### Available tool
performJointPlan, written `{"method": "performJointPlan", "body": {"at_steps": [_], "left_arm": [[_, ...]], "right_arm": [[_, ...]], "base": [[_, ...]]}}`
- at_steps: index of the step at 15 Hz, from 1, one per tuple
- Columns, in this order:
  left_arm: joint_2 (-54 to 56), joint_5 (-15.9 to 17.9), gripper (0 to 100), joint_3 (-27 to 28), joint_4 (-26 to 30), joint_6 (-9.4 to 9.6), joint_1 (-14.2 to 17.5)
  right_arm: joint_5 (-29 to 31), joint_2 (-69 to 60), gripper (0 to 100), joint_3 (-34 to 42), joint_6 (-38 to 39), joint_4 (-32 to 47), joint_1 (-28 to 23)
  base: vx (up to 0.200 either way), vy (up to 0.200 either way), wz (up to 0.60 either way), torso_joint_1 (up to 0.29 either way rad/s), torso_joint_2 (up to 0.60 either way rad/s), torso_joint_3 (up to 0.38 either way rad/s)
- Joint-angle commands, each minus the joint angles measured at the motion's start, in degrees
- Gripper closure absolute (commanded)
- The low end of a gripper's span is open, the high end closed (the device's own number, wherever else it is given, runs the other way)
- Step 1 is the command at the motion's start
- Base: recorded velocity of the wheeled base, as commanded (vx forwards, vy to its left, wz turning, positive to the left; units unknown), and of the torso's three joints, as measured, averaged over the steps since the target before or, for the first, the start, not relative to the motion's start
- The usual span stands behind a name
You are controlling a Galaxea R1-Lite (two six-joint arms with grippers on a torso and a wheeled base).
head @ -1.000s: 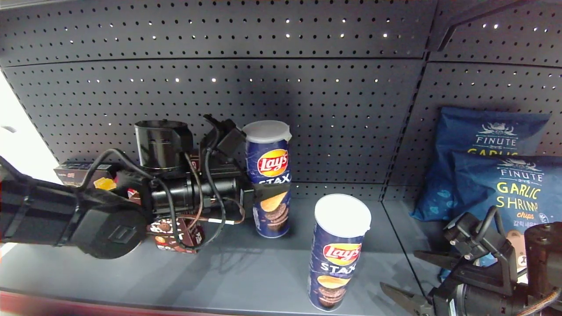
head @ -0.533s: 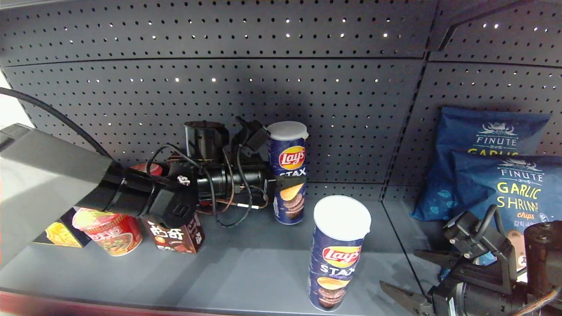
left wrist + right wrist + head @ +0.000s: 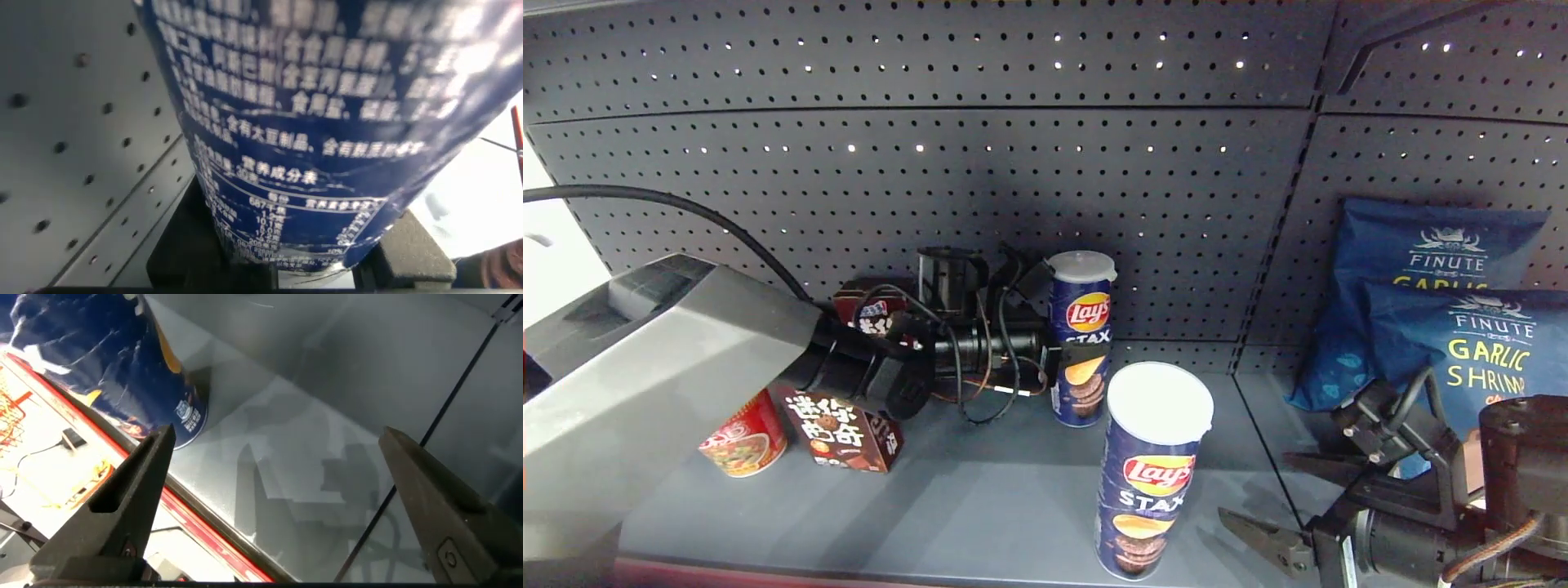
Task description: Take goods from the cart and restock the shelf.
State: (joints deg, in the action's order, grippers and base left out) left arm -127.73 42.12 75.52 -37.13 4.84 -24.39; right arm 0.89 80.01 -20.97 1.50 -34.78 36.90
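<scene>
A dark blue chips can (image 3: 1081,314) with a clear lid stands upright near the pegboard at the back of the grey shelf (image 3: 980,498). My left gripper (image 3: 1081,359) is shut around its middle, coming in from the left. In the left wrist view the can (image 3: 327,122) looms close between the gripper's (image 3: 294,265) dark pads. A second identical can (image 3: 1152,474) stands free at the shelf's front. My right gripper (image 3: 1270,500) hangs open at the lower right, just right of that can. In the right wrist view this gripper (image 3: 278,498) spreads wide over the shelf beside the front can (image 3: 122,376).
A brown snack box (image 3: 845,429) and a red cup of noodles (image 3: 743,441) stand at the left, with another brown box (image 3: 870,304) behind the arm. Blue chip bags (image 3: 1462,327) lean at the right beyond a shelf divider (image 3: 1278,269). A red strip (image 3: 212,531) edges the shelf front.
My left arm has carried the held can to the right and deeper toward the pegboard, lower over the shelf. The right gripper has shifted slightly left, still open.
</scene>
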Motion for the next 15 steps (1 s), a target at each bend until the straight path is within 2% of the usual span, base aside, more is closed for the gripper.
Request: {"method": "performJointPlan", "body": {"at_steps": [1, 6, 15], "left_arm": [[-1.7, 0.0, 100, 2.5, 0.7, 0.08, -0.3], [-4.5, 0.0, 100, 9.7, 4.3, 0.26, -0.3], [-7.4, 0.0, 100, 12.5, 4.3, 0.43, -1.4]], "right_arm": [[0.0, 0.3, 0, 0.0, 0.0, 0.0, 0.0], [-0.1, 0.4, 0, 0.2, 0.0, 0.0, 0.1], [0.0, 0.2, 0, 0.7, 0.0, 0.1, 0.1]], "base": [[0.000, 0.000, 0.00, 0.000, 0.00, 0.000], [0.000, 0.000, 0.00, 0.000, 0.00, 0.000], [0.000, 0.000, 0.00, 0.000, 0.00, 0.000]]}}
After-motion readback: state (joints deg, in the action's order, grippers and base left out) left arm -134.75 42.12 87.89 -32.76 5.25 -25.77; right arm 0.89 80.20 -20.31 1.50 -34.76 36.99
